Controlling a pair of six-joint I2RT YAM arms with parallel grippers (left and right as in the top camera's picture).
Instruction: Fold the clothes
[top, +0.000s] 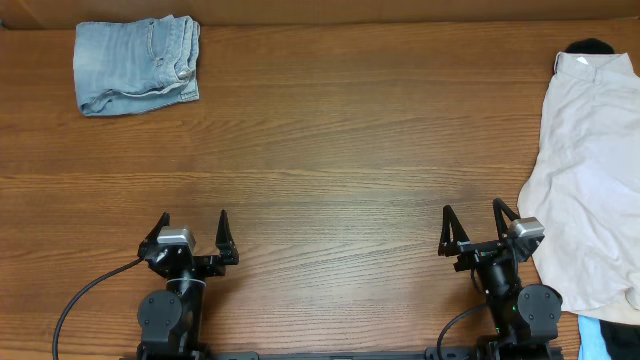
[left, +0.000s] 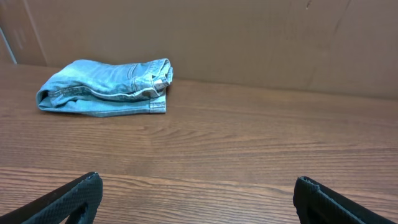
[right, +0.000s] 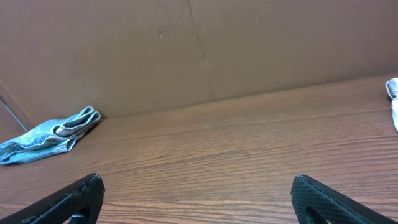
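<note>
Here's the denim garment (top: 137, 67), pale faded blue, folded into a thick, rough rectangle with stacked layers. Stitched seams and a waistband edge show along its right side. It lies in the far left corner of the desk (top: 330, 150), close to the brown cardboard wall (left: 249, 37) behind. The desk is warm brown wood, its long grain running left to right. The left gripper (top: 191, 222) sits at the near edge, black fingers spread wide, holding nothing; the denim garment is well apart from it, far across the desk and a little to the left. The right gripper (top: 472, 215), near right, is spread the same way with nothing between its fingers; from its wrist view the denim is a small flat bundle at far left. Just right of it a soft, wrinkled cream shirt (top: 590, 170) sprawls along the desk's right edge, collar at the far end, with a black item (top: 590, 46) peeking out beyond it and a blue scrap (top: 605, 338) at the near right corner.
</note>
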